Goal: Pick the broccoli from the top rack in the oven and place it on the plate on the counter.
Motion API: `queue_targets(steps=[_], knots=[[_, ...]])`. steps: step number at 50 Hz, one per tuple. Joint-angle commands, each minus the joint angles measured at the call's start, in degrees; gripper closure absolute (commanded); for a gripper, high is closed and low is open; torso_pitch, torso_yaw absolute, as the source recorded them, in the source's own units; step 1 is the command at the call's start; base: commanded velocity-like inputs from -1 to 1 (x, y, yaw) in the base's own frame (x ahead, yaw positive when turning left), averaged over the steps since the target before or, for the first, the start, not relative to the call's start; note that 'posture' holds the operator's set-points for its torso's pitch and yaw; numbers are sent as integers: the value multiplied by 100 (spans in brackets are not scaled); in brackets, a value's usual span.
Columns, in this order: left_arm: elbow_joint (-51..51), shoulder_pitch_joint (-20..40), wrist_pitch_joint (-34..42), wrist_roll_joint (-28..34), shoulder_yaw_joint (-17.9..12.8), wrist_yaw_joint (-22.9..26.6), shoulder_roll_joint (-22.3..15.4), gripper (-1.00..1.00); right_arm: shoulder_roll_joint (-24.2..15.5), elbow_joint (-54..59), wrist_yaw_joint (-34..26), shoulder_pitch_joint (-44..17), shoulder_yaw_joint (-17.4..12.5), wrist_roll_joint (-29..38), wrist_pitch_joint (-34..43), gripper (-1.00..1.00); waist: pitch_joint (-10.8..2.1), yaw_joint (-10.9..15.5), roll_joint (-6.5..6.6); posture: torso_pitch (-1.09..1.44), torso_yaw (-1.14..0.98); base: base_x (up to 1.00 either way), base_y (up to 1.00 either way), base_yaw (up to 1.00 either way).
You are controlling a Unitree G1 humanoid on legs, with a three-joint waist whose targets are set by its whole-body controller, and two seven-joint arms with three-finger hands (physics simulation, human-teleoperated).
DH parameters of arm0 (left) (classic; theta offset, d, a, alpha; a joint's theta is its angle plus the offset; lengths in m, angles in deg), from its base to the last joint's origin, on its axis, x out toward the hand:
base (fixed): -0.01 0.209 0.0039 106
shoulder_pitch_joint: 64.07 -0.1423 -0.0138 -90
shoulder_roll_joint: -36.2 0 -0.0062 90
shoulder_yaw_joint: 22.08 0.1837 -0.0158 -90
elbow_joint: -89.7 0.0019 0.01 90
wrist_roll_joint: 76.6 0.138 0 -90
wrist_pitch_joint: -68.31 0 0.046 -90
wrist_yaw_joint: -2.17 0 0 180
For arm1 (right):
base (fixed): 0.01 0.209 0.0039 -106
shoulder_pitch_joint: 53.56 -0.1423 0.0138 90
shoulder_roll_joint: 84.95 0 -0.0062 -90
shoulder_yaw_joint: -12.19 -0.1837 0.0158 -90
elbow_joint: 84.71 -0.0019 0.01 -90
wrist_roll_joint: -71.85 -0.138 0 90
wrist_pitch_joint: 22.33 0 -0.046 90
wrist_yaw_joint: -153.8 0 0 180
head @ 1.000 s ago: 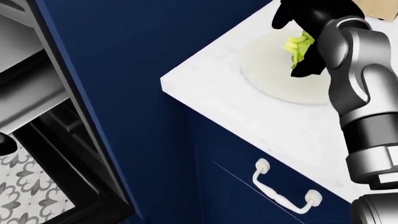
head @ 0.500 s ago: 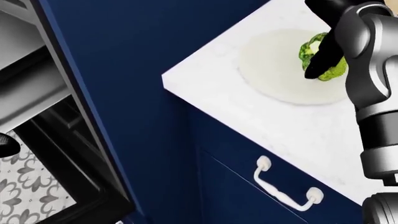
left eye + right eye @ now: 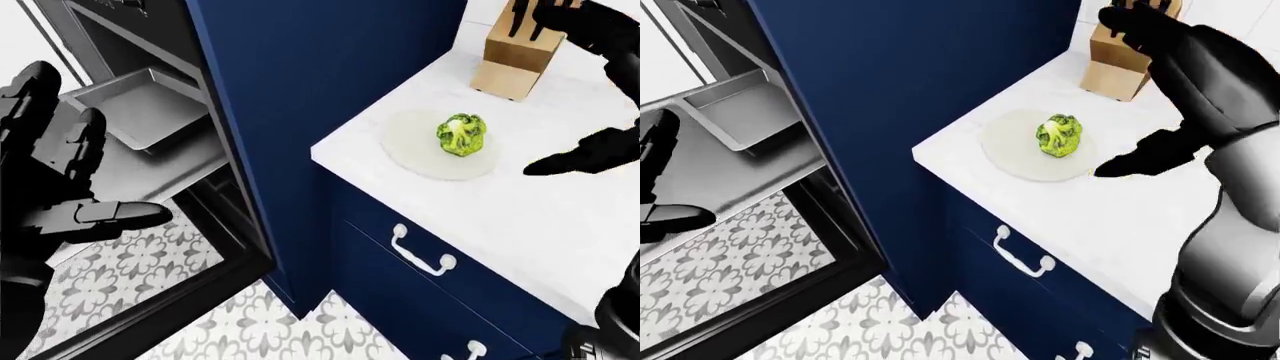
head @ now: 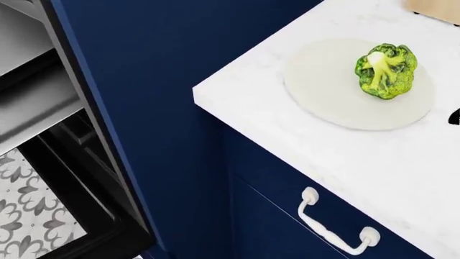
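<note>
Left-eye view: the broccoli (image 3: 461,134) sits stem-up on the plate (image 3: 412,146), a little toward 2 o'clock of the plate's centre. The plate lies on the white worktop (image 3: 520,217), with the knife block (image 3: 514,57) near it at 1 o'clock. The right hand (image 3: 600,97) is at 3 o'clock of the plate, fingers spread and apart from the broccoli: released. The left hand (image 3: 60,180) hangs at the view's left edge with fingers extended, grasping nothing. Above it at 1 o'clock, the oven (image 3: 150,112) stands open with a bare tray (image 3: 140,105) on its rack.

Head view: the broccoli rests on the plate's right half, free of any contact. A second ago the right hand covered it over the plate; half a second ago one finger was still at its side. Now the hand has withdrawn, showing only as a black sliver at the right edge.

Right-eye view: the right hand hovers beside the plate at 3 o'clock, open, with a clear gap to the broccoli. The drawer handle (image 3: 1020,255) shows below, at 6 o'clock.

Judgement: placement looks complete; the broccoli appears stable, so only clearing the arm remains.
</note>
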Motion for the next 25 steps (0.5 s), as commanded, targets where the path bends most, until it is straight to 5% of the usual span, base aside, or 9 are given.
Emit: queue_targets(steps=[1,6,7,8,12,18,25], knots=[[-105,93,-182,6,-174,74,-115,-100,-307,-375,-80,145,-372,-457,310,-70,-101,5,-5,0,0,0,0,0],[-45,-82,-309,39,-371,222,-88,-100,-1174,-1062,-167,709,-1492,-1496,811,-75,-94,0,-61,0,0,0,0,0],[-44,-89,-314,44,-373,230,-85,-100,-1238,-1072,-99,770,-1508,-1579,849,-75,-81,2,-67,0,0,0,0,0],[-53,-258,-340,26,-602,354,-60,-100,-1375,-1171,-167,1063,-2115,-1828,723,-88,-62,2,-72,0,0,0,0,0],[-28,-526,-370,-138,-1082,481,-50,-100,-1740,-1280,-71,1576,-2979,-2516,792,-100,-29,-6,-107,0,0,0,0,0],[-2,-803,-608,-41,-1580,685,-43,-100,-1923,-1153,-71,2194,-4228,-3231,601,-100,16,-20,-139,0,0,0,0,0],[113,-1009,-885,94,-2287,706,-169,-100,-1576,-1310,142,2791,-5826,-3919,117,-100,50,-14,-165,0,0,0,0,0]])
